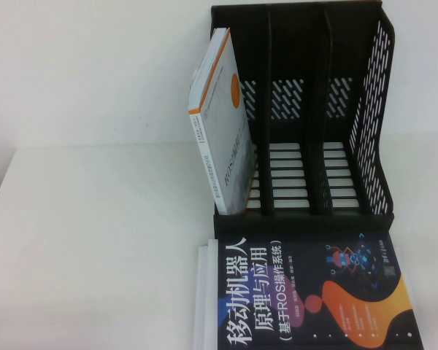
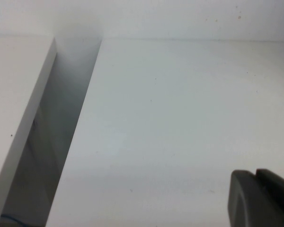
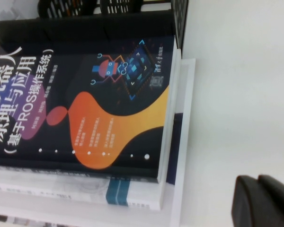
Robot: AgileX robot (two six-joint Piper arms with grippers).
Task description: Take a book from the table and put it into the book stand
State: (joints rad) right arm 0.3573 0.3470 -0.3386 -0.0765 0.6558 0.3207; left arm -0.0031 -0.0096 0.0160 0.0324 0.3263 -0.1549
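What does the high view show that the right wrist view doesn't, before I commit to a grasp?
Only the high view shows the whole black book stand with its three slots, and the orange-and-white book already leaning in the leftmost one. It shows neither arm.

Only the right wrist view shows the right gripper, beside the stack above bare table, plus the stack's side: further books beneath the top one.

Both show the dark-covered book lying on top of the stack, right in front of the stand.

The left gripper appears only in its own wrist view, over bare table.
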